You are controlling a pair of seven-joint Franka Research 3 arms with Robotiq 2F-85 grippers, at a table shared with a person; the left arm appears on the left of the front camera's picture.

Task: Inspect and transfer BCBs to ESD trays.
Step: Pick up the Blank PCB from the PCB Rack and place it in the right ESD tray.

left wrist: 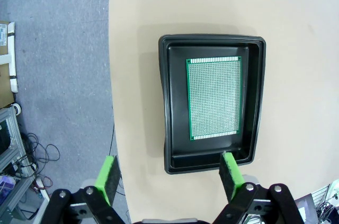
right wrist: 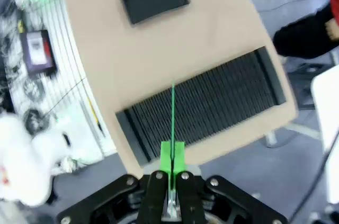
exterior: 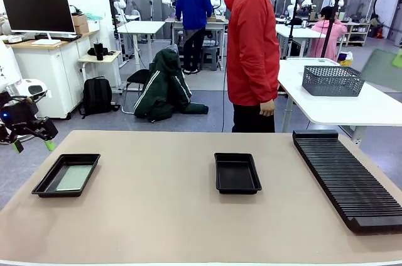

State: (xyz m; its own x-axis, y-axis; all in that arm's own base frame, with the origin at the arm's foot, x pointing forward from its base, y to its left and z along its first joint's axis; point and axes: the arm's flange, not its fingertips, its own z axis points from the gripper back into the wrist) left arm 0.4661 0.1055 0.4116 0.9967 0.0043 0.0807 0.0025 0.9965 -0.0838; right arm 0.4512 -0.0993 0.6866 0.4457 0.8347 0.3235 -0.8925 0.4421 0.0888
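Boards are sitting in two places at this moment: one is lying flat on the floor of the left tray [exterior: 45, 180], and another is being held on edge by the right gripper. Going from biggest to smallest, the tan table [exterior: 163, 222] is spreading across the front view, with a person in a red top [exterior: 252, 46] standing at its far side. A long black ribbed rack [exterior: 347, 178] is lying along the table's right side, and a dark mesh basket [exterior: 331, 81] is resting on a white table behind it. The second tray [exterior: 237, 173] is sitting near the table's middle, nothing showing in it. In the left wrist view, the left tray [left wrist: 168, 102] is lying close to the table's edge, and the green-edged board [left wrist: 214, 98] inside it is lying nearer one long wall than the other. The left gripper [left wrist: 170, 176] is hovering above this tray's near end with its fingers spread wide apart, touching nothing. The right gripper [right wrist: 172, 161] is pinching its fingers tight on a thin board [right wrist: 172, 118] seen edge-on, high above the rack [right wrist: 212, 105].
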